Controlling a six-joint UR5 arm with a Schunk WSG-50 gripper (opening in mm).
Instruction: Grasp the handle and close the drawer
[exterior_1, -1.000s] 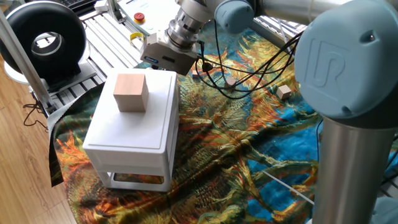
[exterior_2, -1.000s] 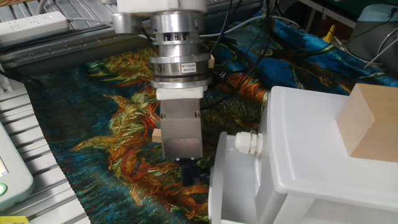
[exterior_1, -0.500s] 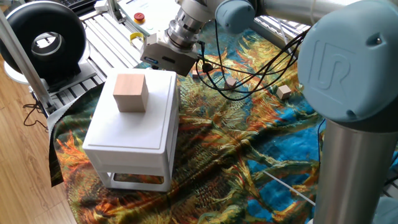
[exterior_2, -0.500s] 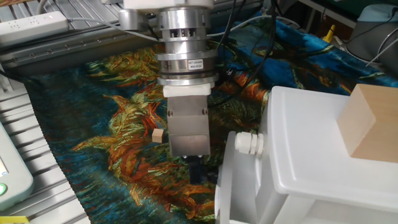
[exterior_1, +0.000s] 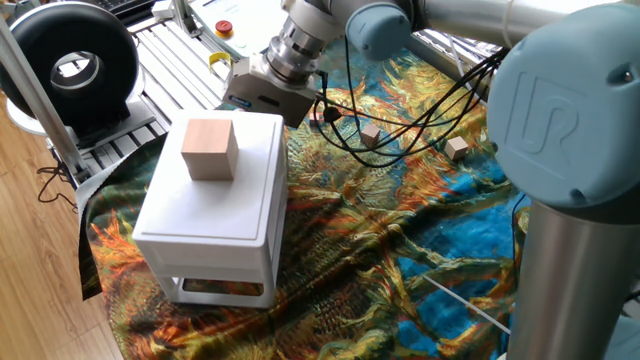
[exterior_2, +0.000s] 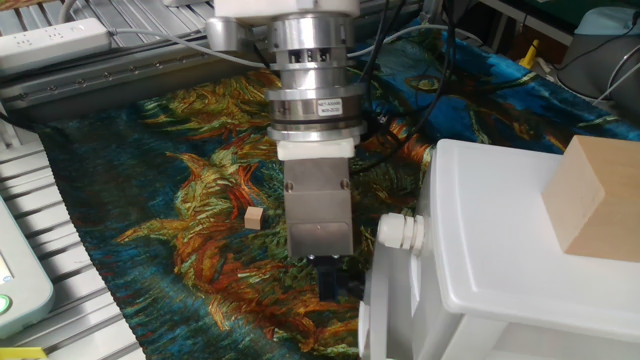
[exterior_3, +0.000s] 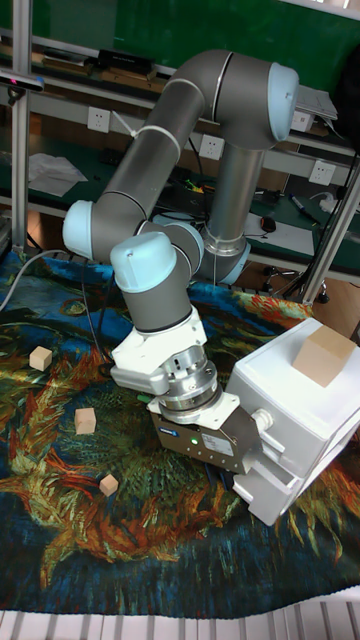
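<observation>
The gripper (exterior_2: 328, 282) is at the drawer (exterior_2: 385, 300) front, near the cloth's (exterior_2: 190, 200) edge. Its fingers are hidden; I cannot tell whether they hold the handle.

Lab: aluminium-frame bench (exterior_1: 165, 45), industrial arm (exterior_3: 170, 180)
</observation>
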